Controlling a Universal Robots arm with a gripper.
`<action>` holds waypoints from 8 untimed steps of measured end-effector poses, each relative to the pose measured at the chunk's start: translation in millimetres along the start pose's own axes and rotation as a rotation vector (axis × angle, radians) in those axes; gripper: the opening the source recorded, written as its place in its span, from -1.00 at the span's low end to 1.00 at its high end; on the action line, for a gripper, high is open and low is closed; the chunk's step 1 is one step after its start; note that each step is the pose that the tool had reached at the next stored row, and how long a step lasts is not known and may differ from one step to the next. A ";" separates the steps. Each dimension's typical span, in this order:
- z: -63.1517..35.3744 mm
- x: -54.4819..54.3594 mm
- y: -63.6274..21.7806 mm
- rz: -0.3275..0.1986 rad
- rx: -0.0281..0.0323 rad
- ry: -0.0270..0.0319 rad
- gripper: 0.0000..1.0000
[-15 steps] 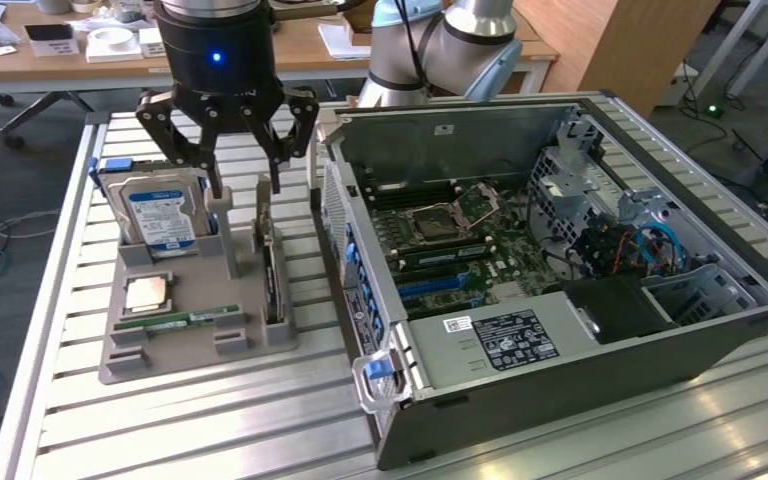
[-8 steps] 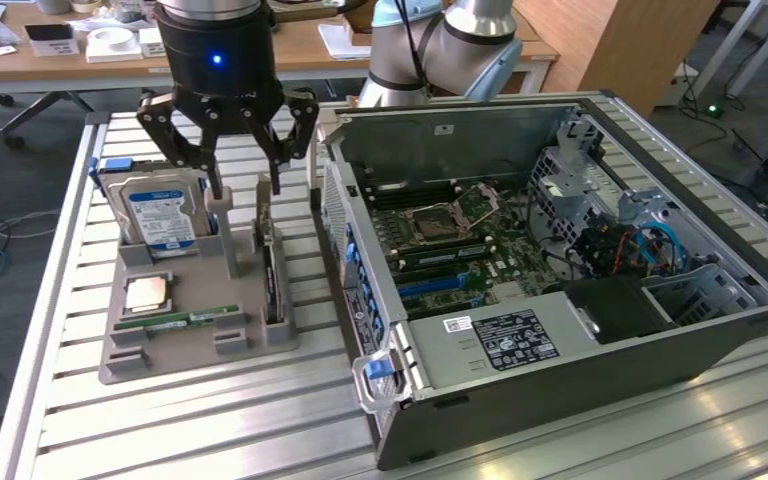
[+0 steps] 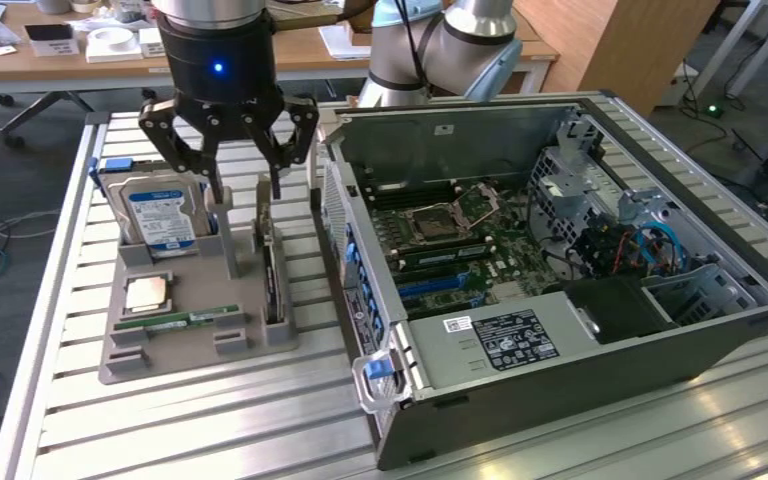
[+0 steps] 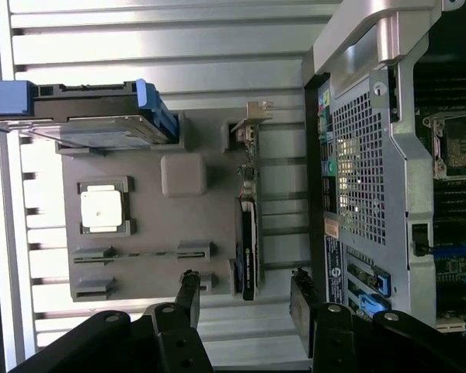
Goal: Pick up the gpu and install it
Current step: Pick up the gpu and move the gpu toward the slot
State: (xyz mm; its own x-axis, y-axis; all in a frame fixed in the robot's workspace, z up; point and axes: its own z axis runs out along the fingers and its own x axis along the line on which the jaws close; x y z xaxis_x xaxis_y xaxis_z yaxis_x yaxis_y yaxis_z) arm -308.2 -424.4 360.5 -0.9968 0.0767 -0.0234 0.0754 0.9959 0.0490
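We see the gripper (image 3: pixel 241 183) hanging with its jaws spread wide and empty above the grey holder tray (image 3: pixel 184 360). There the gpu (image 3: pixel 273 275) stands on edge in its slot, just beside a grey post (image 3: pixel 231 235) and near the open computer case (image 3: pixel 558 300). The tray holds four parts, one of each: the gpu, an upright hard drive (image 3: pixel 157 215), a CPU (image 3: pixel 144 292) and a RAM stick (image 3: pixel 177 320) standing on edge.

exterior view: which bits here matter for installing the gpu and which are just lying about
In the job: gpu standing in the grey holder; open gripper above the holder; open computer case.
Lying about: hard drive, cpu, ram stick.
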 end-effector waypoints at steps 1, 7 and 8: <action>0.7 0.0 0.0 0.000 -0.0001 0.0000 0.18; 4.9 0.1 -0.2 0.000 -0.0003 0.0000 0.18; 5.6 0.1 -0.3 0.000 -0.0002 0.0000 0.18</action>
State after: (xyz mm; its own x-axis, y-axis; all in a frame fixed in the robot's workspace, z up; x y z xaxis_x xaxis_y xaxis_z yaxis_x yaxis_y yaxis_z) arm -308.2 -424.4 354.8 -0.9968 0.0767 -0.0234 0.0755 0.9959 0.0492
